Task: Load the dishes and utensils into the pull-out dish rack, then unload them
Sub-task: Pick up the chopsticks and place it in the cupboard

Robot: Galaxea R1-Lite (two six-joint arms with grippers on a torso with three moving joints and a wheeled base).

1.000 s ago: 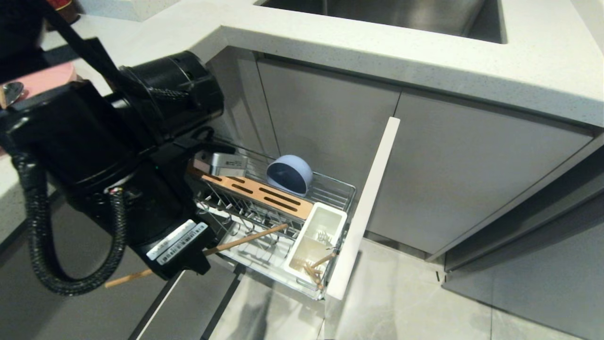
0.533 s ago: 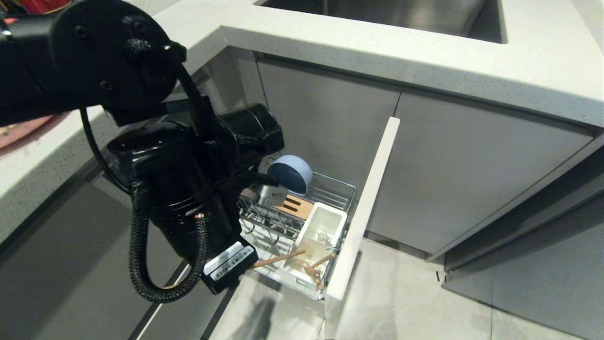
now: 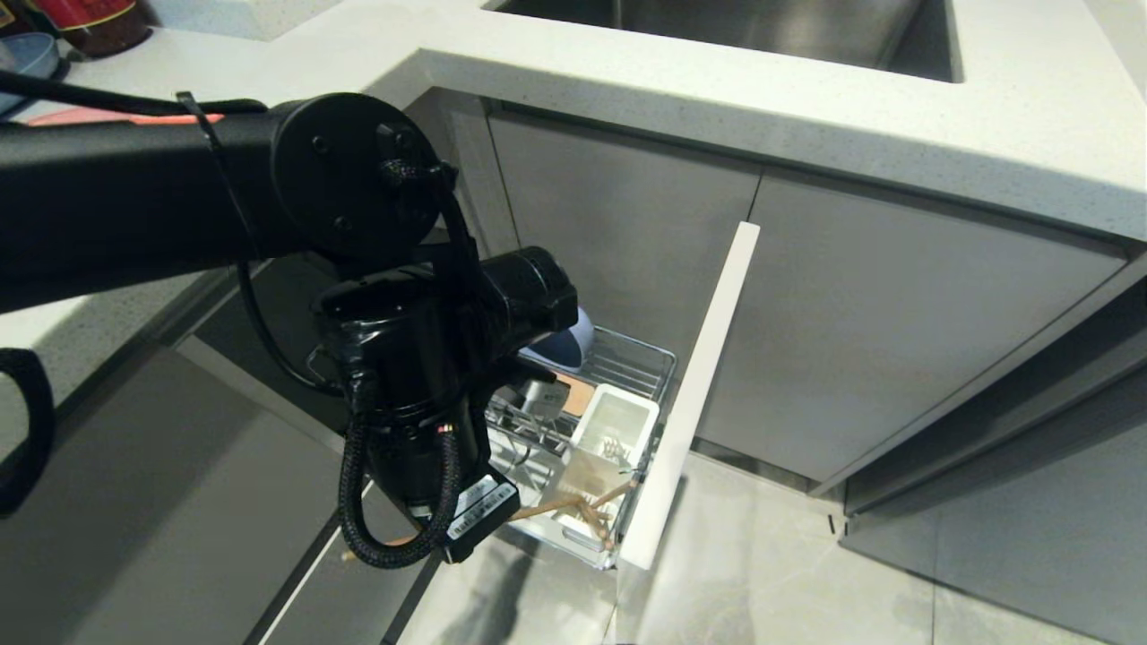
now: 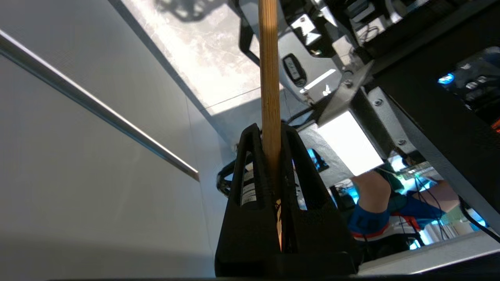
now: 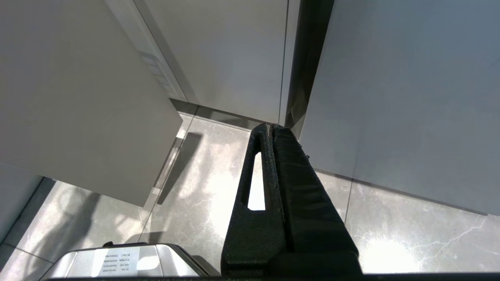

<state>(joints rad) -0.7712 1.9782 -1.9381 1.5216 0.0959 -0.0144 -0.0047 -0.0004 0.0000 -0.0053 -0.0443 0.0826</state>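
Left hand (image 4: 269, 156) clenched on one chopstick (image 4: 268, 78), low at the near-left edge of the dish rack (image 3: 659, 367), its long axis seemingly aimed rightward at the utensil box (image 3: 618, 421) just beyond.

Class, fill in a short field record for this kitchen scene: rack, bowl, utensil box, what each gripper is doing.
rack: pull-out dish rack drawn out from under the counter
bowl: blue bowl at the rack's back, partly hidden by the arm
utensil box: white utensil box, chopsticks leaning at its front end
left gripper: left gripper shut on a wooden chopstick, arm over the rack
right gripper: right gripper shut, empty, above the floor
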